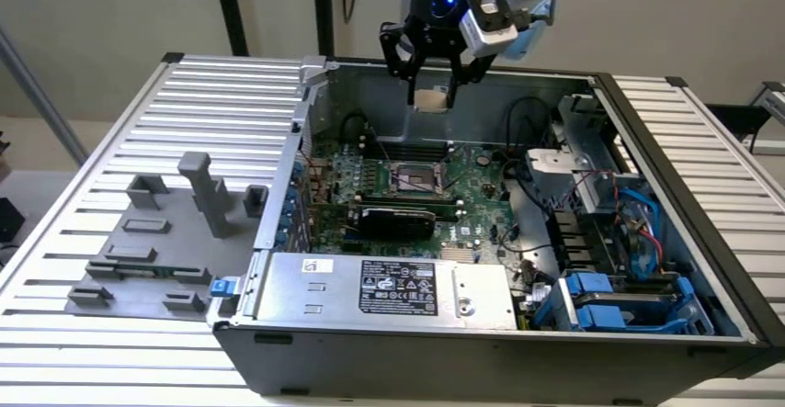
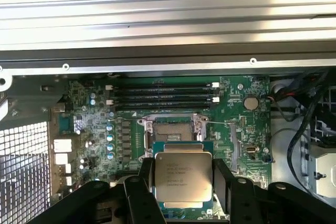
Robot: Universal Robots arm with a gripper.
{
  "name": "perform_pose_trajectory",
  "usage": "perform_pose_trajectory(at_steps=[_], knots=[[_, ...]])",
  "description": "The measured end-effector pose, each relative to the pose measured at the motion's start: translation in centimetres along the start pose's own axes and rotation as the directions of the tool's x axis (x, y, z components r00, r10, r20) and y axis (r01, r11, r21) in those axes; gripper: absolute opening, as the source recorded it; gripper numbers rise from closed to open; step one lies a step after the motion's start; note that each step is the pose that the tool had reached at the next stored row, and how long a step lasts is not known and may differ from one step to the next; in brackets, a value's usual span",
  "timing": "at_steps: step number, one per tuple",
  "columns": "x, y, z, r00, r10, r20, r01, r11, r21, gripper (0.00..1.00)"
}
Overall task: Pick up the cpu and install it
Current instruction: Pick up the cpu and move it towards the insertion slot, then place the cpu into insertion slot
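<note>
The cpu (image 2: pixel 182 179) is held clamped in the pincer (image 1: pixel 432 91), one black finger (image 2: pixel 143 184) pressed against each of two opposite edges. In the wrist view its pale metal top, printed with small text, is turned toward the camera. The chip is carried in the air above the open computer case (image 1: pixel 491 361), level with the case's upper rim at the far wall and touching nothing but the fingers.

Beneath it the green motherboard (image 1: pixel 472 196) is laid bare, and the square processor socket (image 1: pixel 415 179) is seen well below the chip. Dark memory slots (image 2: pixel 163 95) lie just beyond the socket. A silver labelled power supply box (image 1: pixel 392 288) sits along the case's near edge in the exterior view. Grey fixture blocks (image 1: pixel 172 232) stand on the ribbed metal worktop (image 1: pixel 209 95) at the exterior view's left, beside the case.
</note>
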State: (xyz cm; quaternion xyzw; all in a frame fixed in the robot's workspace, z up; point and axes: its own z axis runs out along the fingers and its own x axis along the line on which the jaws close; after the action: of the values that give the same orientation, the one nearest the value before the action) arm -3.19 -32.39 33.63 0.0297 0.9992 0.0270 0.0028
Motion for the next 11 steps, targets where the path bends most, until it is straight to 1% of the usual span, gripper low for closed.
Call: perform_pose_trajectory(at_steps=[11], knots=[[0.0, 0.0, 0.0, 1.0, 0.0, -0.0001, 0.0, 1.0, 0.0, 0.55]])
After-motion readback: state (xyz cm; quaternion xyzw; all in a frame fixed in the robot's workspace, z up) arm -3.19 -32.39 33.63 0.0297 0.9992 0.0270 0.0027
